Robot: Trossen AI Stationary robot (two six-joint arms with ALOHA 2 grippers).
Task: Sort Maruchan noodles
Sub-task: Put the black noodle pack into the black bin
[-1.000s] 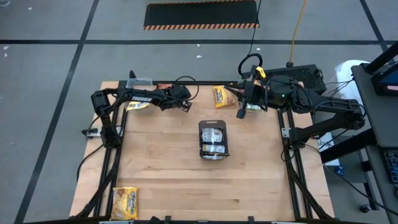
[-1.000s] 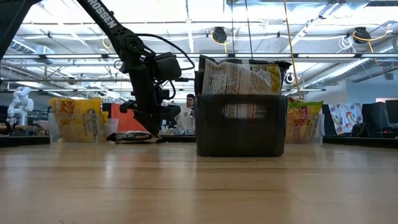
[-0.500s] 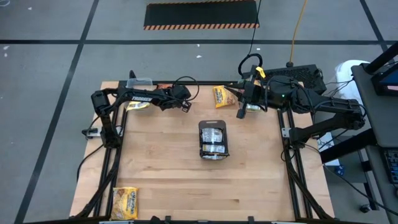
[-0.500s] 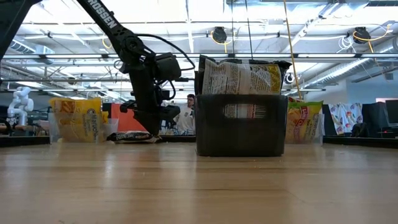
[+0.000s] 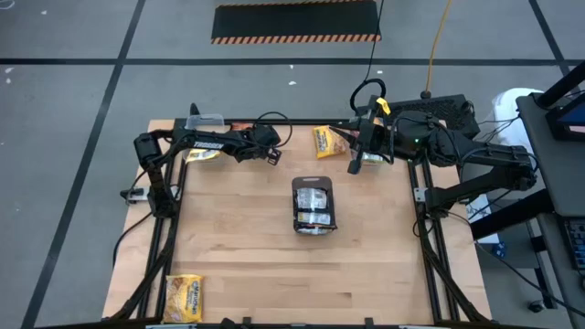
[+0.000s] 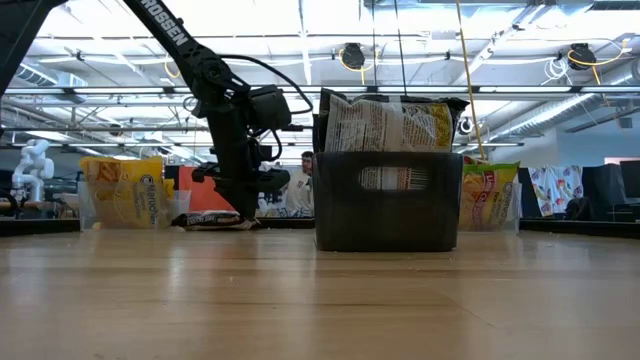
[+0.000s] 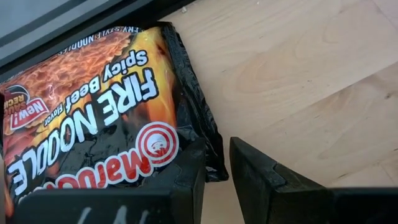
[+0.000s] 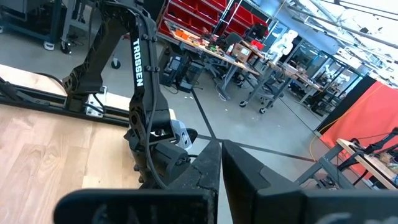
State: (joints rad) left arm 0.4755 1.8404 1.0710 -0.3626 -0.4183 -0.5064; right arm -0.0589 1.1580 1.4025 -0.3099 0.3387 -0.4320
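Left wrist view: left pincer sat low over dark Fire Noodle packet, jaws a narrow gap apart, packet's edge at near finger, nothing held. I judged: nudge toward packet, pinch edge squarely. Right pincer closed, parked, empty.

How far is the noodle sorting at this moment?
Done: packets stand in the dark tray mid-table, and yellow packets sit in a clear tub. In hand: the left gripper is down over the edge of a Fire Noodle packet, not yet lifted. The right gripper waits shut. Left: that packet at least.
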